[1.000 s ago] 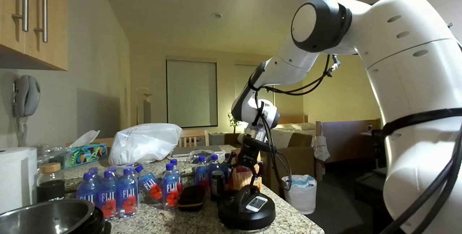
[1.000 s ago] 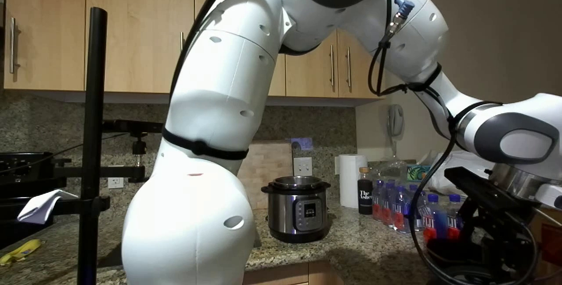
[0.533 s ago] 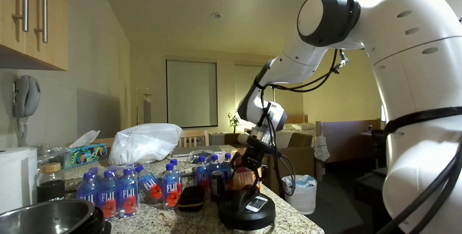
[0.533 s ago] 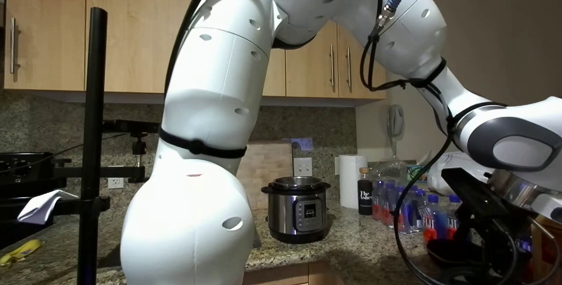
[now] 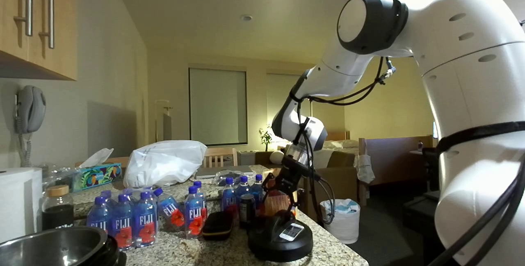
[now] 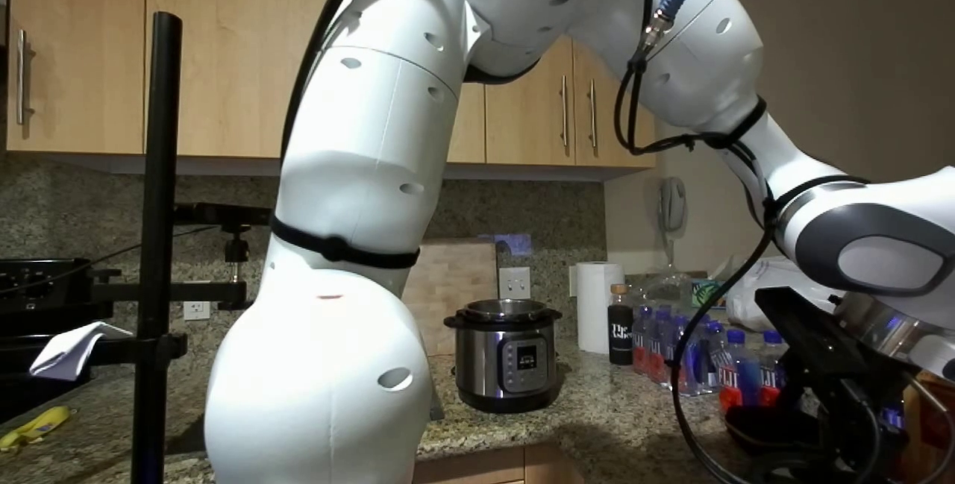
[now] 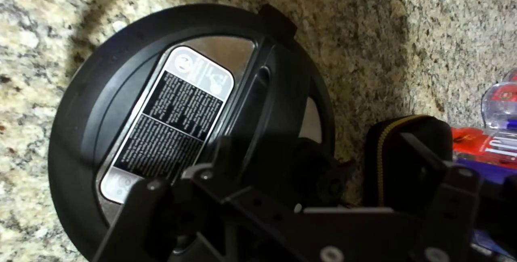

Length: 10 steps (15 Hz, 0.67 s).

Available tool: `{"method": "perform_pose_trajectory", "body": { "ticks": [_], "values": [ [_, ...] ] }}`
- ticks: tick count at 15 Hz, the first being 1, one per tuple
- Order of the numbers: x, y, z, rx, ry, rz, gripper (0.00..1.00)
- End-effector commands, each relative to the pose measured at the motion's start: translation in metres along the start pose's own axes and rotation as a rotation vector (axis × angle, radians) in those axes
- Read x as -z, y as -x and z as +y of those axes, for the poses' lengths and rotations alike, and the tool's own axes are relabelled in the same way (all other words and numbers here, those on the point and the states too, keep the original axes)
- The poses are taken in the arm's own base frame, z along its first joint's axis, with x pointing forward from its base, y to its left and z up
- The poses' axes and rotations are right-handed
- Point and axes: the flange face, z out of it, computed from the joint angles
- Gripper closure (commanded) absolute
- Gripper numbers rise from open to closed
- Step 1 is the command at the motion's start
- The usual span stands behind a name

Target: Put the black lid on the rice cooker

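At the lower middle of the frame in an exterior view, on a speckled counter [image 5: 176, 253], the black lid [image 5: 281, 249], lying with its raised handle [image 5: 275, 223] on the upper side and with a printed label [image 5: 291, 232] beside this handle. Directly above, near the handle, the gripper [image 5: 279, 205], pointing downward, slightly slanted. In the wrist view, the same lid across the left and middle of the frame; in the lower part, the dark fingers [image 7: 456, 181], spread wide from each other, with a part of the handle in the gap as seen from there. Touching or apart from the handle: not possible to tell.

In an exterior view, a little below the centre, the rice cooker [image 6: 477, 357], upright on the counter, with a shiny rim at its top. In an exterior view, the same cooker at the bottom left corner, cut by the frame edge, well apart from the lid. Between cooker and lid, bottles [image 5: 146, 219] with blue caps, a black case [image 5: 217, 225] and a dark can [image 5: 247, 212].
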Motion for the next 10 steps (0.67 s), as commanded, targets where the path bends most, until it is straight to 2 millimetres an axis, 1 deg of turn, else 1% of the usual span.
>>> {"method": "perform_pose_trajectory", "body": {
  "ticks": [1, 3, 6, 10],
  "values": [
    [-0.002, -0.005, 0.005, 0.011, -0.015, 0.011, 0.0],
    [-0.004, -0.007, 0.011, -0.012, -0.044, 0.034, 0.0],
    [-0.01, -0.016, 0.02, -0.061, -0.087, 0.058, 0.0],
    [-0.031, -0.024, 0.027, -0.092, -0.137, 0.052, 0.0]
  ]
}}
